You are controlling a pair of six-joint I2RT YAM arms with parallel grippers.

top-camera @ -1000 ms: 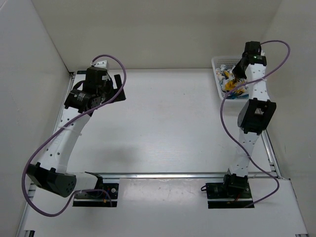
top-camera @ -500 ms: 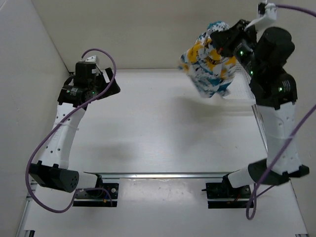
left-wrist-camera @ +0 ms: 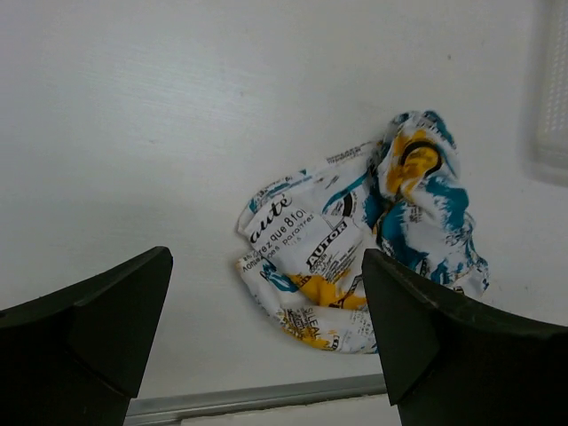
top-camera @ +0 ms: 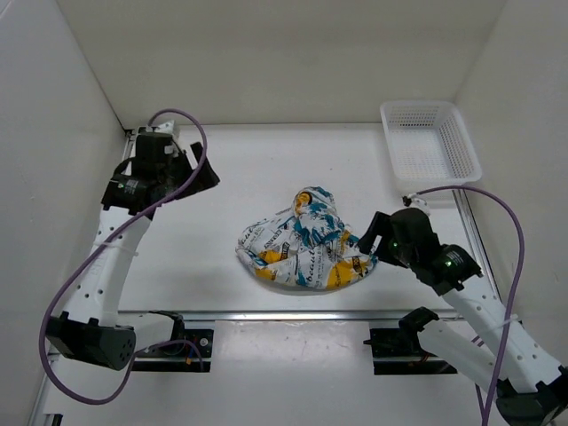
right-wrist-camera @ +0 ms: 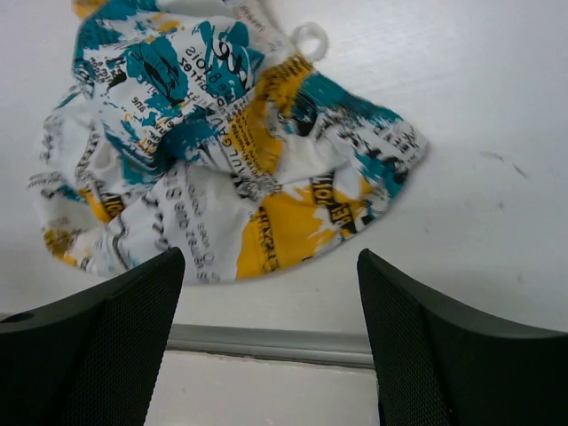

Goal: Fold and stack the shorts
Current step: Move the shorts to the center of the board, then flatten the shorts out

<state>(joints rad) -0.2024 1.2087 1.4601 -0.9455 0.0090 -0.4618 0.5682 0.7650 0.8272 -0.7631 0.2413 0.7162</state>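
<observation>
Top external view shows the shorts (top-camera: 302,248) lying as a crumpled heap on my bench (top-camera: 266,177), with the white, teal, yellow and black print facing up. My right pincer (top-camera: 362,241) hangs well above the bench, just beside the right edge of the shorts and angled towards them. My left pincer (top-camera: 207,174) hangs well apart from the shorts, off to their far left. A white mesh basket (top-camera: 430,146) stands well apart from the shorts, beyond them and to their right. A metal rail (top-camera: 293,312) runs along the bench just on the near side of the shorts. From my right wrist, both black fingers (right-wrist-camera: 89,346) are spread wide with no cloth caught between them. The shorts fill the gap ahead of them, and a small white cord loop (right-wrist-camera: 311,40) pokes out at the far edge of the shorts. From my left wrist, those fingers (left-wrist-camera: 98,337) are also spread wide apart and hold nothing, and the shorts lie on the bench below and well ahead of them. My right fingertips do not touch the shorts.
</observation>
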